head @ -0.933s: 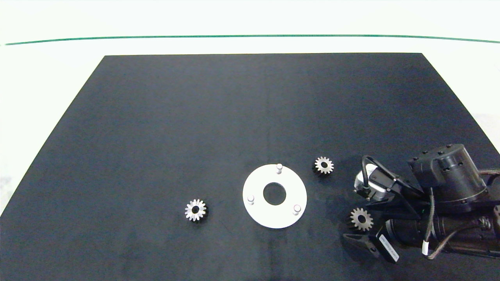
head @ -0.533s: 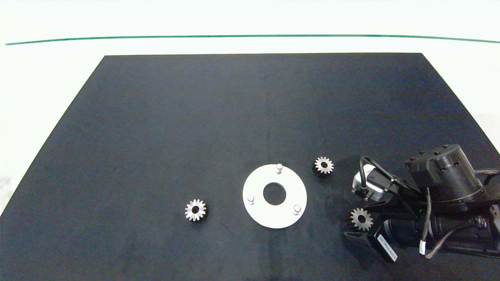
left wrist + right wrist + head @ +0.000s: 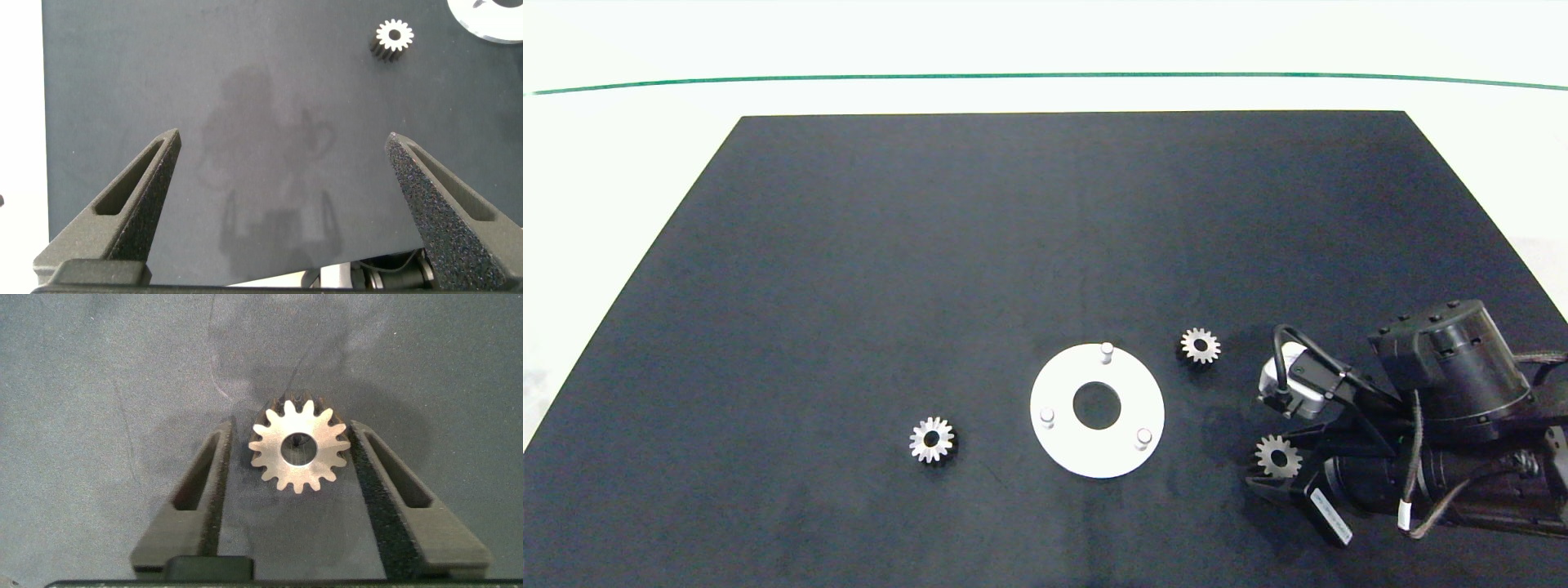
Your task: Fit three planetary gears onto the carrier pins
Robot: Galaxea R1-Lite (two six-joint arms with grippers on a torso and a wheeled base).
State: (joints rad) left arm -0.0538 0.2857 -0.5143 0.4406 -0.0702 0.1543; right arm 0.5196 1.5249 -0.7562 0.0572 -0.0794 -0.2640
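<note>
Right gripper point(image 3: 298, 453) low over the black mat point(image 3: 931, 261), well to the right of the white disc point(image 3: 1097, 411), fingers point(image 3: 200, 498) narrowed around a planetary gear point(image 3: 1276, 456): one finger against the teeth, the other with a thin gap, so not clamped yet. Gear flat on the mat, bore up. Second gear point(image 3: 1200, 346) just off the disc's upper right edge, near the wrist camera housing point(image 3: 1294, 380). Third gear point(image 3: 931, 439) left of the disc, well apart from it. Three carrier pins point(image 3: 1106, 352) upright on the disc around its central hole, all bare. Left gripper point(image 3: 282, 188) out of the head camera's view, fingers spread wide, holding nothing.
</note>
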